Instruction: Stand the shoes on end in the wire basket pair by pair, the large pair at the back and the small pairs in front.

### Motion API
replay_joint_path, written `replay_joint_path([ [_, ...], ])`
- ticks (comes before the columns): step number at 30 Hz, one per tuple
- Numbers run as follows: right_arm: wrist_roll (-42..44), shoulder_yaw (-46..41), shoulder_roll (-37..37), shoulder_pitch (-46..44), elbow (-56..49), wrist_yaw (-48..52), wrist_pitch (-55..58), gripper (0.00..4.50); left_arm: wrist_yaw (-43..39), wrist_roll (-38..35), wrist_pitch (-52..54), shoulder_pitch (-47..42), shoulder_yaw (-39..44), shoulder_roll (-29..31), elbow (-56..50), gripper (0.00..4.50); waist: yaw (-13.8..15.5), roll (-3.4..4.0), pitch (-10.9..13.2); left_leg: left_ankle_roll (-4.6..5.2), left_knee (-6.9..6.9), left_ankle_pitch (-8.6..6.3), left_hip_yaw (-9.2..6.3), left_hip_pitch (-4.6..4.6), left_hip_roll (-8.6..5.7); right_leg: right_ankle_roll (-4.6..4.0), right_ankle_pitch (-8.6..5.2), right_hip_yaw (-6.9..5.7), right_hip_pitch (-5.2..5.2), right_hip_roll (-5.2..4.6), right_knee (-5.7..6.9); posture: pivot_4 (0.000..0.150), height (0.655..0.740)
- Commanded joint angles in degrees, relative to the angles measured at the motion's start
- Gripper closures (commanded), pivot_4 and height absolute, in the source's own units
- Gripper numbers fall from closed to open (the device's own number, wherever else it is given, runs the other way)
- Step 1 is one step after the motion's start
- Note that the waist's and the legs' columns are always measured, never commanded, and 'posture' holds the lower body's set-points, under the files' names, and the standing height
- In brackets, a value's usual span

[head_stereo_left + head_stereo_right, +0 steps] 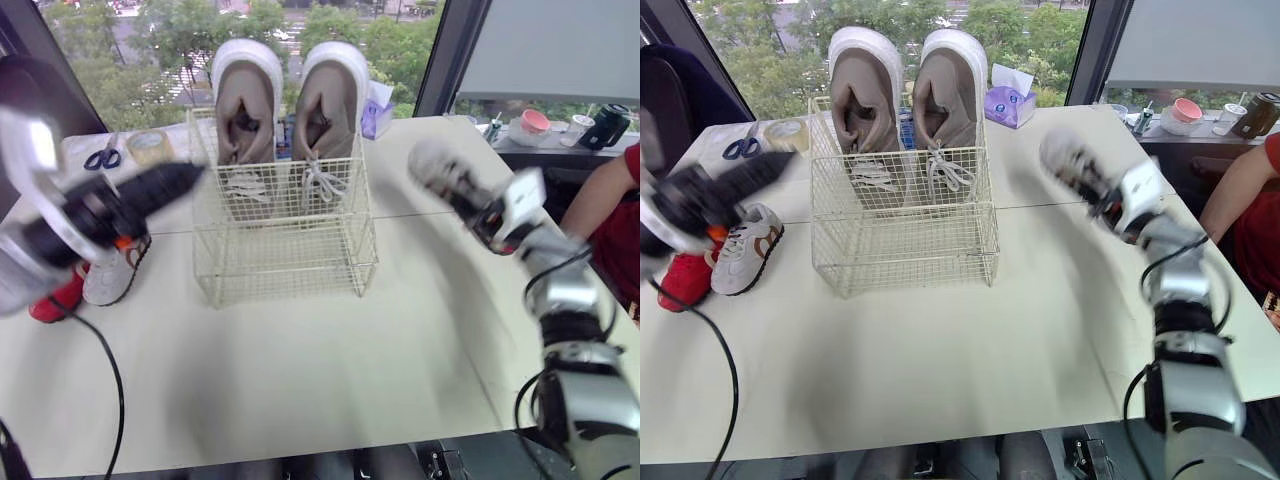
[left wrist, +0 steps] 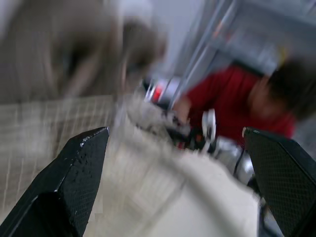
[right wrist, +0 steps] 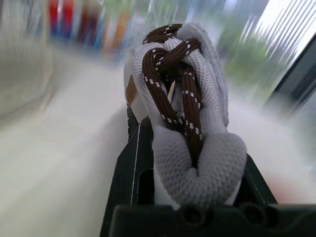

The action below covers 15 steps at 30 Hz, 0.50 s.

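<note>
The right pincer [image 1: 463, 196] pinches a small white shoe [image 3: 178, 74] (brown laces) in the air to the right of the wire basket [image 1: 285, 252]. The large taupe pair [image 1: 330, 100] stands on end at the basket's back. The left pincer [image 2: 175, 132], spread wide, hovers over the desk [image 1: 300, 370] on the basket's left, above another small white shoe [image 1: 745, 245] and a red shoe [image 1: 685, 280].

Holds the left arm raised on the left side, forearm pointing inward and to the right. Carries the left gripper [image 1: 185, 180] with its fingers [image 2: 74, 177] spread wide and nothing between them. Reaches the right arm up and forward from the right side, elbow bent, wrist angled inward. Grips a small shoe [image 3: 190, 113] in the right gripper [image 1: 478, 212], one finger against each side.
</note>
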Motion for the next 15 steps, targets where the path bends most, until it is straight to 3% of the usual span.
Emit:
replay_joint_path([
  [1, 3.02, 1.79, -5.27, -11.66, -17.1, 6.57, 1.92, 3.59, -0.21, -1.4, -0.59, -13.04, -2.54, 0.63, 9.56, 0.0, 0.14, -0.16, -0.02, 0.0, -0.07, 0.0, -0.02, 0.03, 0.03, 0.17, 0.03, -0.01, 0.01, 0.1, 0.01, 0.15, 0.74],
  [4, 4.69, 4.58, -5.38, -17.02, -22.9, 10.37, 3.82, 3.59, -4.01, 2.59, 1.81, -23.88, -6.58, -0.83, 17.63, 0.0, 0.41, -1.26, -0.64, -0.38, -0.79, 0.21, -0.12, 0.34, 0.12, 0.13, -0.08, -0.14, 0.12, 0.4, -0.01, 0.15, 0.74],
  [6, 5.28, 6.41, -4.11, -19.08, -25.98, 11.9, 3.57, 3.59, -6.76, 6.1, 3.06, -30.2, -9.3, -2.59, 22.64, 0.0, 0.42, -1.58, -0.77, -0.63, -0.85, 0.31, -0.21, 0.37, 0.29, -0.05, -0.25, -0.29, 0.15, 0.58, 0.03, 0.15, 0.74],
  [10, 6.18, 9.86, -1.78, -17.62, -30.99, 15.32, 3.62, 3.59, -13.24, 11.43, 5.72, -38.28, -12.06, -6.09, 27.63, 0.0, 0.5, -1.63, -0.65, -0.64, -0.75, 0.33, -0.14, 0.2, 0.15, 0.01, -0.19, -0.27, 0.08, 0.37, 0.02, 0.15, 0.74],
  [15, 5.64, 11.14, -0.74, -16.61, -32.83, 16.82, 2.04, 3.59, -18.0, 17.08, 8.8, -41.59, -14.25, -10.01, 28.45, 0.0, 0.5, -1.66, -0.62, -0.63, -0.67, 0.33, -0.16, 0.15, 0.12, 0.05, -0.18, -0.27, 0.08, 0.29, 0.02, 0.15, 0.74],
])
